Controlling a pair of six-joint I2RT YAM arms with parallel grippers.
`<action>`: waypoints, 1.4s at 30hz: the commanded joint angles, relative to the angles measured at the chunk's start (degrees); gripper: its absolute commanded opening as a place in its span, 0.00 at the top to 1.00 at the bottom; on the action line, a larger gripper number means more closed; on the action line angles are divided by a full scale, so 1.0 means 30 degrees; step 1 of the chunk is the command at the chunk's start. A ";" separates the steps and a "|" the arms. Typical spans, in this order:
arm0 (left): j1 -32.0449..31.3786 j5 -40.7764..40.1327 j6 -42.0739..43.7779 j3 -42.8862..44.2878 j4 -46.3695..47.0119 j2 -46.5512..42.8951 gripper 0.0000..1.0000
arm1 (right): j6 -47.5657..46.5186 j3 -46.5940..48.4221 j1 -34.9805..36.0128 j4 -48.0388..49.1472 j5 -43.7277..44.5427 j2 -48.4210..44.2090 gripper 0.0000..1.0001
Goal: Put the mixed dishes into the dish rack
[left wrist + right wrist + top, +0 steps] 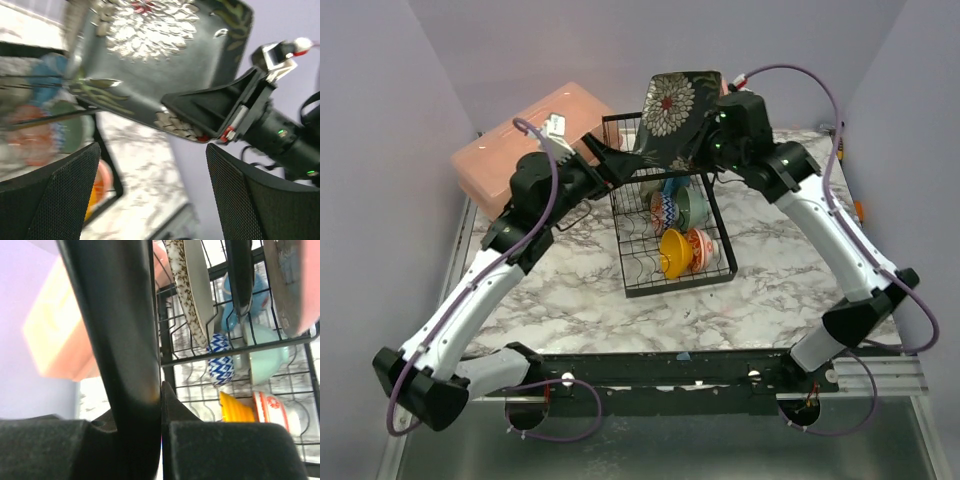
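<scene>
Standing on the marble table (570, 290), the dish rack (672, 286) keeps in its lower level a yellow bowl (672, 252) and a red-patterned bowl (701, 247) at the near end. Behind them are a blue-patterned bowl (663, 210) and a mint green bowl (692, 205). Over the far end, the left gripper (152, 190) has its fingers wide apart, close to the dark plate (672, 110), gripping nothing. The right gripper (175, 107) is pinched on the edge of this flowered plate, which is tilted above the rack. At the far left lies a salmon-pink box (520, 140).

Salmon-pink box (495, 150) on marble tabletop (770, 270), far-left corner.
</scene>
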 commanded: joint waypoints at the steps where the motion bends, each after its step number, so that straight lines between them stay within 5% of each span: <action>1: 0.1811 -0.1183 0.6530 -0.0559 -0.6190 -0.3096 0.14 | -0.1621 0.4593 0.2039 -0.1055 0.6779 0.1827 1.00; 9: 0.2093 -0.4602 1.2586 -0.1341 -0.8534 -0.6729 0.14 | -0.3494 1.0151 0.4659 -0.3307 1.2105 0.5863 1.00; 23: 0.2093 -0.5236 1.3294 -0.3755 -0.7290 -0.7776 0.15 | -0.8231 1.1978 0.5447 -0.2100 1.6676 0.7897 1.00; 42: 0.2093 -0.4759 1.3499 -0.3610 -0.7622 -0.7810 0.15 | -0.8373 1.2665 0.5594 -0.2609 1.8189 1.0670 1.00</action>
